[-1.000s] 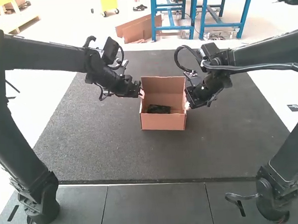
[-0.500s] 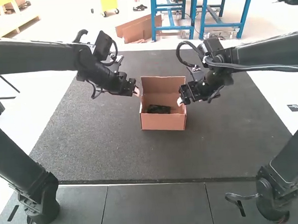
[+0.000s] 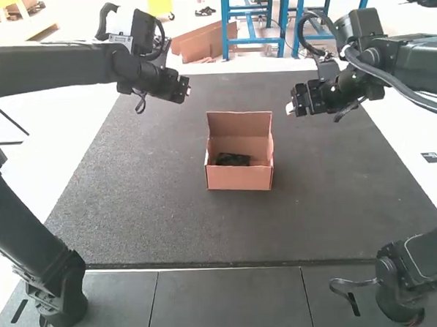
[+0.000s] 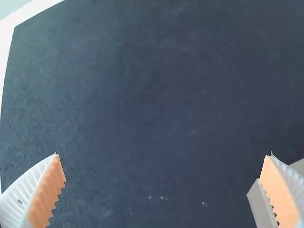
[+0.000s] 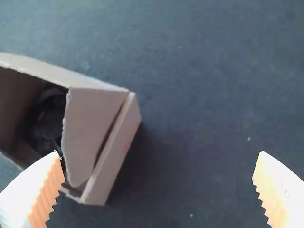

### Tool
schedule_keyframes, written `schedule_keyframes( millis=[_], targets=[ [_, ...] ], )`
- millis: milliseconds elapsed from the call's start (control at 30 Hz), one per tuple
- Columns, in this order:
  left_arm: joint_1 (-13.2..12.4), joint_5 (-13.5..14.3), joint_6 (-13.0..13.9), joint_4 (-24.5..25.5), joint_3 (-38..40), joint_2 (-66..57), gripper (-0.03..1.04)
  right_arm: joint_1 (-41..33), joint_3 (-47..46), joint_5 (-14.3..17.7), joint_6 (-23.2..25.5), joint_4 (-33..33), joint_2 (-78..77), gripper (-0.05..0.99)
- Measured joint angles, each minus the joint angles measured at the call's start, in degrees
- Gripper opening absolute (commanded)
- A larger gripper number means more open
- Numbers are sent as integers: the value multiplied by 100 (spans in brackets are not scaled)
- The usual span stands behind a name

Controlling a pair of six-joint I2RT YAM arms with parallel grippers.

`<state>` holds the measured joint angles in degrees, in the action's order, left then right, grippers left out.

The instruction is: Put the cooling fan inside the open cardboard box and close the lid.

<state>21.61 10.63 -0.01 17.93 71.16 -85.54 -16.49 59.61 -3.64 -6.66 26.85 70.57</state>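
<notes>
Cooling fan sits inside cardboard box, mid black mat. Placing looks done. Lid stands upright at box's 12 o'clock, so closing is left. Left gripper at box's 10 o'clock, right gripper at 2 o'clock. Both well apart from box, fingers spread wide, holding nothing.

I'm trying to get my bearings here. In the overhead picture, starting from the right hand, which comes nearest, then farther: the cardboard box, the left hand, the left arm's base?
1. cardboard box, in the middle, just left of the right hand.
2. left hand, beyond the box, on the left side.
3. left arm's base, at the near left corner.
</notes>
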Motion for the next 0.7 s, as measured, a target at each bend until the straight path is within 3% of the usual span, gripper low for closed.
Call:
schedule_keyframes(
  millis=[200,333,500,700],
  targets=[
    [26,57,44,-15,457,-619,97,409,-9,531,-90,-396,-9,91],
    [216,76,46,22,837,-1040,97,734,-9,710,-131,-433,131,91],
    [474,68,46,92,1362,-1445,97,874,-9,675,-131,-428,376,91],
    [509,26,20,365,1663,-1740,97,885,33,450,-48,-389,581,91]
  ],
)
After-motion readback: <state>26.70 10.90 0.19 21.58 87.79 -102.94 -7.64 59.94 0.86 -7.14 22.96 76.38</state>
